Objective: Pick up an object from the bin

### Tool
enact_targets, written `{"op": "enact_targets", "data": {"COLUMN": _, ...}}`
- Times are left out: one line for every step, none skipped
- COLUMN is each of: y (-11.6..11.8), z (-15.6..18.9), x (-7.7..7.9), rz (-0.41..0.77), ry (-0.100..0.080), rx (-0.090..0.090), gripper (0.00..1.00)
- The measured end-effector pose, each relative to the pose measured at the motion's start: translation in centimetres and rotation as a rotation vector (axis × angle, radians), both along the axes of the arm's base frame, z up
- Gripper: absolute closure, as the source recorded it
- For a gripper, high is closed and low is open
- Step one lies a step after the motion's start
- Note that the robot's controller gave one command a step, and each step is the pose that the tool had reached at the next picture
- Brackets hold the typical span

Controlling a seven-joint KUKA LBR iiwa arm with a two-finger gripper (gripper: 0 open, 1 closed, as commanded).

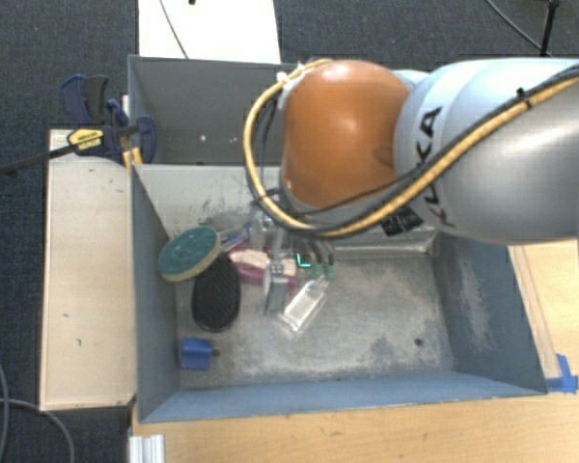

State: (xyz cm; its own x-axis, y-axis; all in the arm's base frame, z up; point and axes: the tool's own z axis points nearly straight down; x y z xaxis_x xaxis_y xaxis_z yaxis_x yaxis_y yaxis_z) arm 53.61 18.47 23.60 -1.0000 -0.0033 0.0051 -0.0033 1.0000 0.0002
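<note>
While end effector (278,278) hovers by clear packet (303,307), grip unclear, bin floor (405,307) open rightward.

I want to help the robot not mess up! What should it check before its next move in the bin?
1. Hand is low inside the grey bin, away from the walls: ok.
2. Something is close enough to grab; a pink thing and a clear plastic bottle lie right by the hand: ok.
3. Anything already caught in the hand: cannot tell, the orange cover hides it.
4. Black oval thing and teal round disc lie further left, not under the hand: ok.
5. Small blue block sits alone in the near-left corner, out of the way: ok.
</note>
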Motion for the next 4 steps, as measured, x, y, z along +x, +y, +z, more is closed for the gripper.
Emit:
{"op": "enact_targets", "data": {"y": 5.6, "z": -15.9, "x": 1.1, "rz": 0.354, "ry": -0.005, "rx": -0.01, "gripper": 0.0}}
{"op": "enact_targets", "data": {"y": 6.6, "z": -13.4, "x": 2.3, "rz": 0.524, "ry": -0.008, "rx": 0.0, "gripper": 0.0}}
{"op": "enact_targets", "data": {"y": 6.8, "z": -13.5, "x": 3.8, "rz": 0.759, "ry": -0.004, "rx": 0.0, "gripper": 0.0}}
{"op": "enact_targets", "data": {"y": 6.7, "z": -16.4, "x": 5.5, "rz": 0.91, "ry": 0.003, "rx": 0.005, "gripper": 0.0}}
